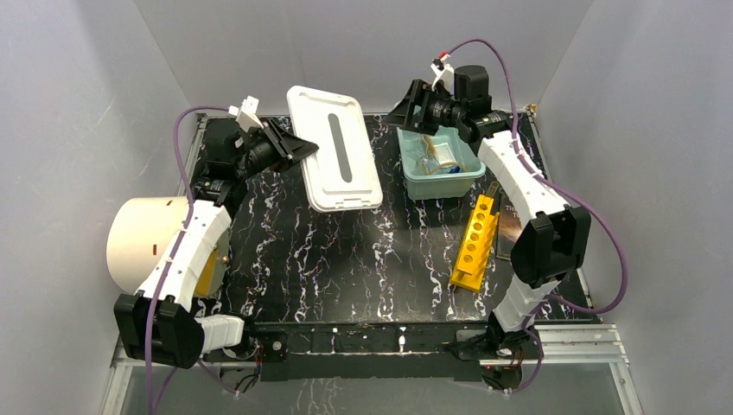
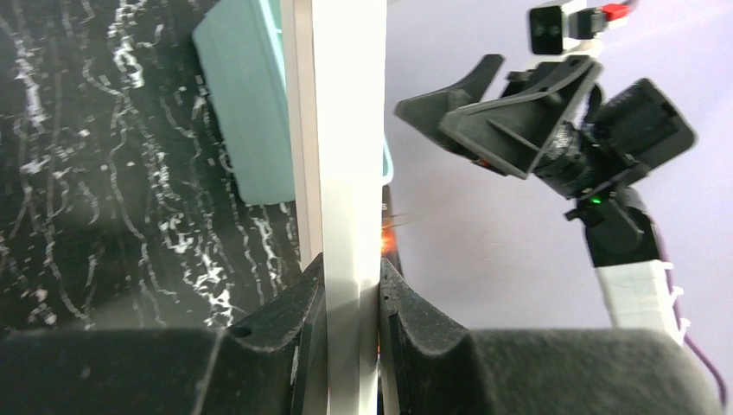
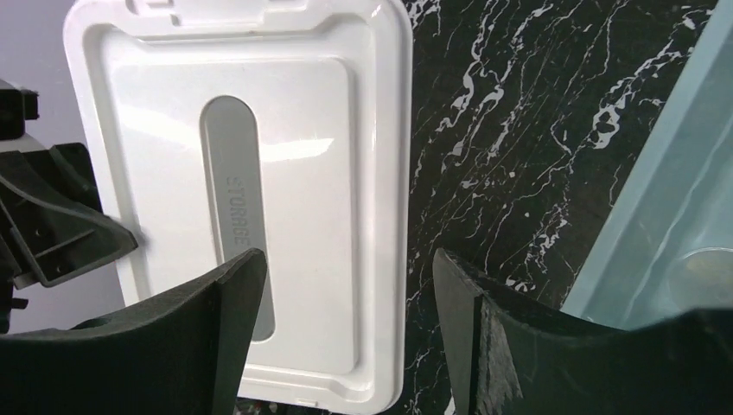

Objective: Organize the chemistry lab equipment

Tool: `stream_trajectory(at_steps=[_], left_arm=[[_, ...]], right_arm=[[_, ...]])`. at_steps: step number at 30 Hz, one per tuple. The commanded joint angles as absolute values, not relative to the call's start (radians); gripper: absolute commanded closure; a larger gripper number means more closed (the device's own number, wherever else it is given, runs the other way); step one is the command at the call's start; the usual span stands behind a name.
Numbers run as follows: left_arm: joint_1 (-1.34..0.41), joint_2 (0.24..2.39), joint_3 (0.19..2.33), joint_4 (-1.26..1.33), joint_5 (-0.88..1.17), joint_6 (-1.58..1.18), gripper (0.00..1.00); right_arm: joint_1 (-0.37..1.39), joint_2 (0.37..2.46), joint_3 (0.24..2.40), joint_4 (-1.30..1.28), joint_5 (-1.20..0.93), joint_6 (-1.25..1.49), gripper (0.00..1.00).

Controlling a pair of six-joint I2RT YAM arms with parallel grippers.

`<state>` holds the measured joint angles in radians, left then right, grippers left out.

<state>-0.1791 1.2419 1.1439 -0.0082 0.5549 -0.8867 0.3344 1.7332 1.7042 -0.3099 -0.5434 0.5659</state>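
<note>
A teal bin (image 1: 467,177) at the back right of the table holds clear glassware (image 1: 439,157) of the chemistry lab equipment. My left gripper (image 2: 353,277) is shut on the long edge of the bin's white lid (image 1: 333,160). That lid (image 2: 346,156) shows edge-on in the left wrist view and hangs tilted, left of the bin (image 2: 246,104). My right gripper (image 1: 413,105) hovers open over the bin's far left corner, holding nothing. In the right wrist view its fingers (image 3: 350,268) frame the lid (image 3: 285,173), with the bin wall (image 3: 666,225) at the right.
A yellow tube rack (image 1: 475,242) lies in front of the bin, and a dark book (image 1: 510,220) is beside it. A big cream cylinder (image 1: 143,242) lies at the left edge beside the left arm. Grey walls enclose the table.
</note>
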Motion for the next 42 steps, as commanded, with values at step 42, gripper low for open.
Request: stream_trajectory(at_steps=[42], left_arm=[[-0.465,2.152,1.788,0.404,0.472,-1.266,0.98]], right_arm=[[0.101,1.700,1.673,-0.479,0.024,0.289,0.39]])
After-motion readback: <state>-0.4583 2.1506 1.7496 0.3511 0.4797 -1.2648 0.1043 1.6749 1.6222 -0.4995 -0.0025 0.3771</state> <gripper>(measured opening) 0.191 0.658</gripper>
